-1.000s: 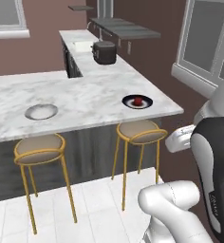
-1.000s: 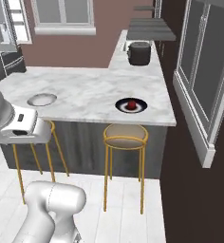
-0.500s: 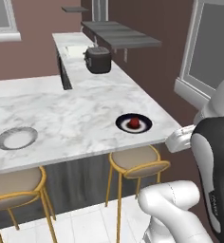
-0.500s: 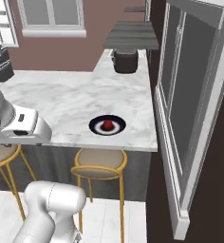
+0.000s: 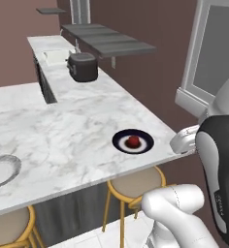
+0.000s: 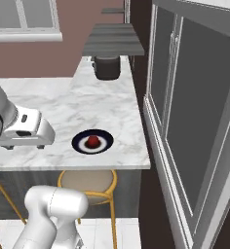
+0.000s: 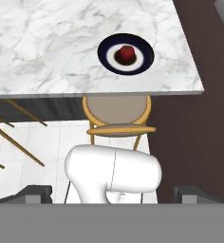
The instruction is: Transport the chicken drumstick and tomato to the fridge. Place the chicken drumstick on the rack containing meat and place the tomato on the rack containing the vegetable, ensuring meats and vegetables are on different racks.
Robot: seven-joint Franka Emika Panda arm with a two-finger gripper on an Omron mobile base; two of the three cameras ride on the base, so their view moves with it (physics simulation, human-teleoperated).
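Tomato (image 5: 133, 141) sits centred on a dark plate (image 5: 120, 145) near the marble bench (image 5: 63, 131) corner. The hand (image 7: 112, 195) is raised short of the bench edge, fingers wide apart, empty. Advice: come down from above, straddle the fruit, clear the plate rim. A stool (image 7: 117, 114) stands under the edge; dark pot (image 6: 107, 66) further along.

**Arm folded high, hand tipped downward**

The white arm stood bent close over its own base, its dark-jointed upper link rising beside me. The gripper (image 7: 112, 192) pointed down past the white body, its two dark fingertips (image 7: 34, 192) set wide apart with nothing between them. The hand (image 6: 27, 129) hung level, held clear.
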